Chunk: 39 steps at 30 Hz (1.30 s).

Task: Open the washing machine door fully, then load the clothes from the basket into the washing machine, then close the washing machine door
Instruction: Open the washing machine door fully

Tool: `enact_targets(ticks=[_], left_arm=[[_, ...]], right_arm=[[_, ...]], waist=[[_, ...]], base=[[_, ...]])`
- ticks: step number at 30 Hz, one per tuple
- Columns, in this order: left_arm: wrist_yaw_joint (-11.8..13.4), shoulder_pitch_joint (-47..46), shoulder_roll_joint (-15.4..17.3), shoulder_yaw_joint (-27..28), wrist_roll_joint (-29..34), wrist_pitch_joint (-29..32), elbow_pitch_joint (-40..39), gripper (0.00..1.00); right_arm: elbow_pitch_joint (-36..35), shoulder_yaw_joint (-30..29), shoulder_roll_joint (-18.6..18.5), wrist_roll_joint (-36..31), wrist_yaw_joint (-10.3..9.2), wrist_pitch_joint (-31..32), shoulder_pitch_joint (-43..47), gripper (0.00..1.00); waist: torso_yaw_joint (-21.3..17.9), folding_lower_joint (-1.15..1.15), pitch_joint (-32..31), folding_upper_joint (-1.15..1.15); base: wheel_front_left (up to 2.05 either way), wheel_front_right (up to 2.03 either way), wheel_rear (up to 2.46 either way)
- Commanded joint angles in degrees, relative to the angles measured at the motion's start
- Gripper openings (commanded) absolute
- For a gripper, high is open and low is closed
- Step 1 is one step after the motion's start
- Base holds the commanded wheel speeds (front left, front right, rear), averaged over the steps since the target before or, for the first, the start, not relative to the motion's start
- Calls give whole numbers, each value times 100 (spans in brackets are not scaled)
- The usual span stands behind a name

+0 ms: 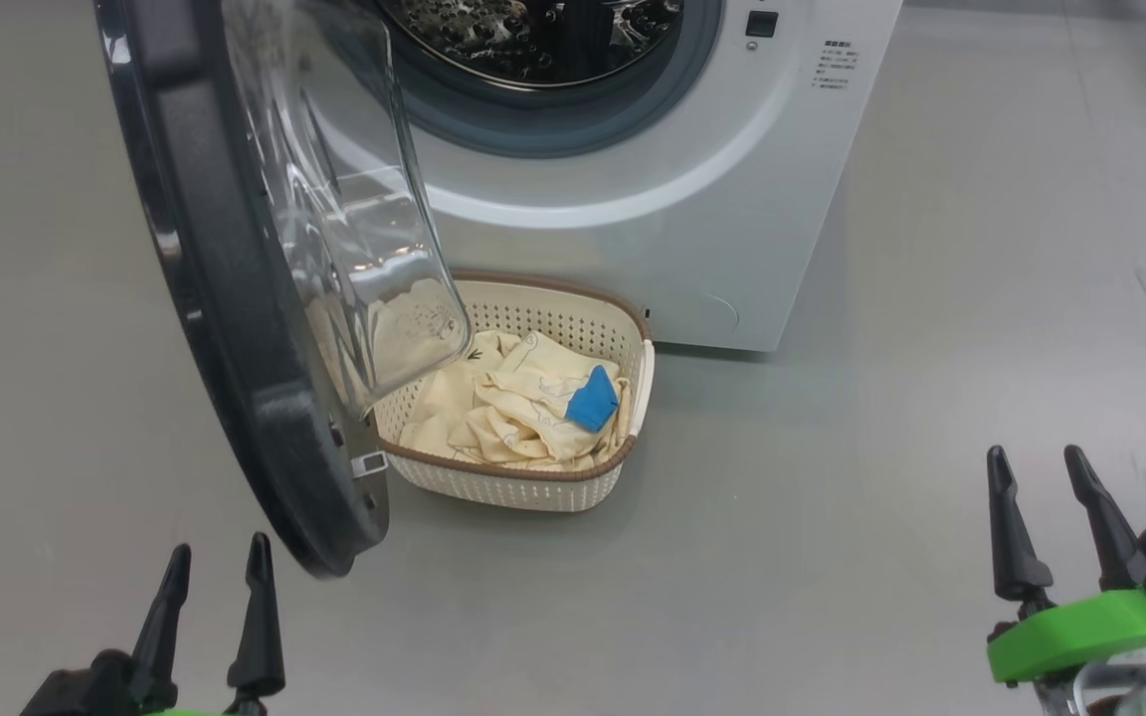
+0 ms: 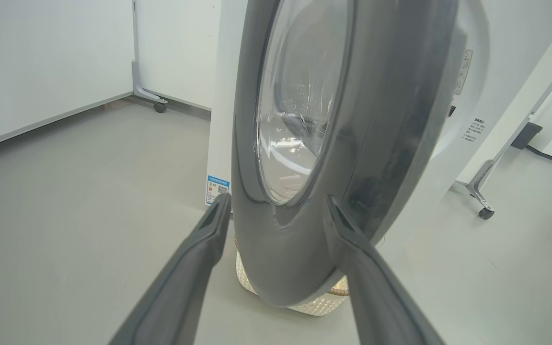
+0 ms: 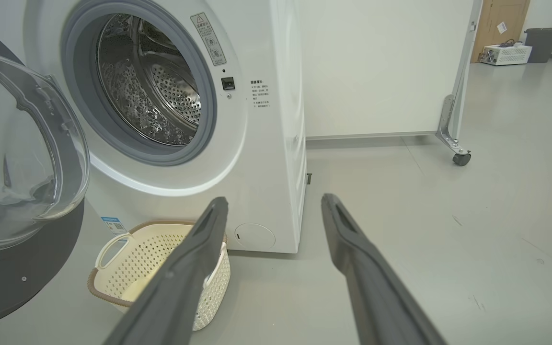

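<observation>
1. Left gripper (image 1: 219,550), lower left of the head view: fingers spread, holding nothing. It is the nearer arm to the door.
2. Right gripper (image 1: 1035,455), lower right: fingers spread, empty, well apart from door and basket.
3. Washing machine door (image 1: 225,298): just above and right of the left gripper, not touching. It stands edge-on, its long axis running from lower centre-left to the top left. The glass bowl bulges toward frame right. Judged only part open; a push on the rim toward frame left would widen it.
4. Basket (image 1: 533,489), on the floor at frame centre, its left part under the door's glass.
5. Clothes (image 1: 518,403), heaped inside the basket.
6. Washing machine (image 1: 653,219), top centre, drum mouth uncovered.
</observation>
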Motion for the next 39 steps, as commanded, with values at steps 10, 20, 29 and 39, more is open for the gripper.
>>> enact_targets(ticks=[10, 20, 29, 39], left_arm=[[3, -70, 105, 312, 23, -63, -144, 100], [3, -40, 111, 350, 22, -63, -117, 100], [3, -48, 160, 375, -75, -63, 25, 0], [3, -342, 189, 1374, 245, -63, -613, 0]], right_arm=[[-255, 34, 119, -110, 25, -54, 63, 100], [-232, 70, 207, -96, 25, -54, 92, 100], [-256, 87, 236, -88, 25, -54, 67, 100], [-287, 29, 271, -112, 25, -55, 142, 100]], waist=[[-99, 0, -30, 0], [-213, 0, -70, 0], [-255, 0, -69, 0], [-126, 0, -89, 0]], base=[[0, 0, 0], [0, 0, 0], [0, 0, 0], [0, 0, 0]])
